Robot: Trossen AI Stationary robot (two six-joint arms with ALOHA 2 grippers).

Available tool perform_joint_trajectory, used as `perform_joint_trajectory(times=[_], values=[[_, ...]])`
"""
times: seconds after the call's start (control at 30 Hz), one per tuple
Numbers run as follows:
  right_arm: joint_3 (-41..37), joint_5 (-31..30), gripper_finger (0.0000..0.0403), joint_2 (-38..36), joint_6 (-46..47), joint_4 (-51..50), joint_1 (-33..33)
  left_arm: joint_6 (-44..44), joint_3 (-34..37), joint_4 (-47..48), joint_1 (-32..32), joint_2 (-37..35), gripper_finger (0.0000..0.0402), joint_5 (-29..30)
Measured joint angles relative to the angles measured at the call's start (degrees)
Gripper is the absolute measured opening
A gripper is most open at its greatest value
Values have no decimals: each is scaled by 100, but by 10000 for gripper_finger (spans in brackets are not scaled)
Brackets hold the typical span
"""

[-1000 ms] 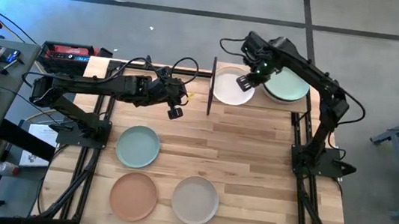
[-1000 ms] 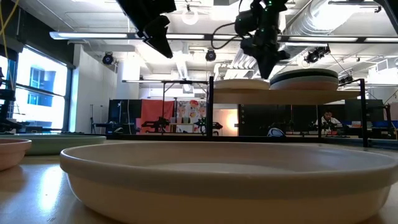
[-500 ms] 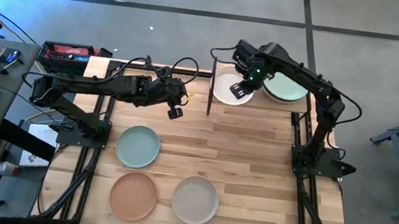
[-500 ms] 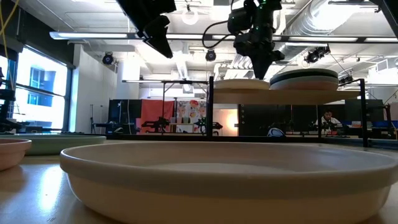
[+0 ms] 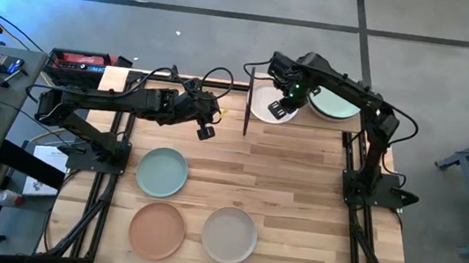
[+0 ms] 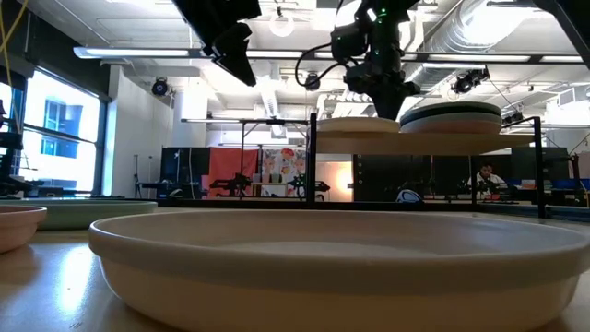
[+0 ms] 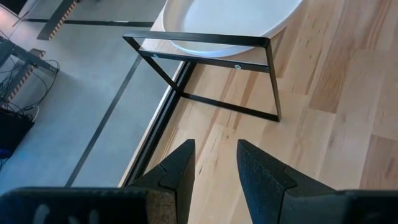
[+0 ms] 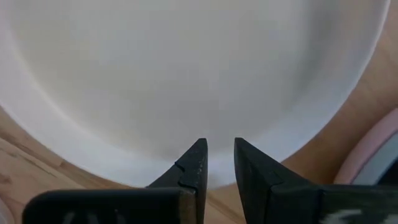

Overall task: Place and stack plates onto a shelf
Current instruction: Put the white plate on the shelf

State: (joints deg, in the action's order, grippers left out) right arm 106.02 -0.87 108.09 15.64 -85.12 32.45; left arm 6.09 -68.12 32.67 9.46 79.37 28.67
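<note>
Right gripper (image 5: pixel 280 107), fingers slightly parted and empty, hovered over white plate (image 5: pixel 266 102) on shelf (image 6: pixel 433 144) at table's far edge; left gripper (image 5: pixel 205 132) spread, idle.

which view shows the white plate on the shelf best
The right wrist view: the white plate fills it. The high view shows it small, partly under the right pincer. The low view gives only its edge; the left wrist view only part.

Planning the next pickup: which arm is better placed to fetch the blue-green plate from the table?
Left, probably. The left gripper hangs empty nearer the round blue-green plate; the right gripper hovers over the white plate.
</note>
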Motion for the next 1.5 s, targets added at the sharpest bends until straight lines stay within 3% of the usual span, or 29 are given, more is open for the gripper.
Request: perform_joint_trajectory(times=[0.83,1.03,1.5], values=[[-2,-274,55,214,-114,-83,292,1,0,-1,-1,0,108,0],[-2,-809,55,216,-106,-126,341,0,0,0,-1,0,108,0],[-2,-493,55,34,-278,195,391,-67,0,70,-1,0,108,0]])
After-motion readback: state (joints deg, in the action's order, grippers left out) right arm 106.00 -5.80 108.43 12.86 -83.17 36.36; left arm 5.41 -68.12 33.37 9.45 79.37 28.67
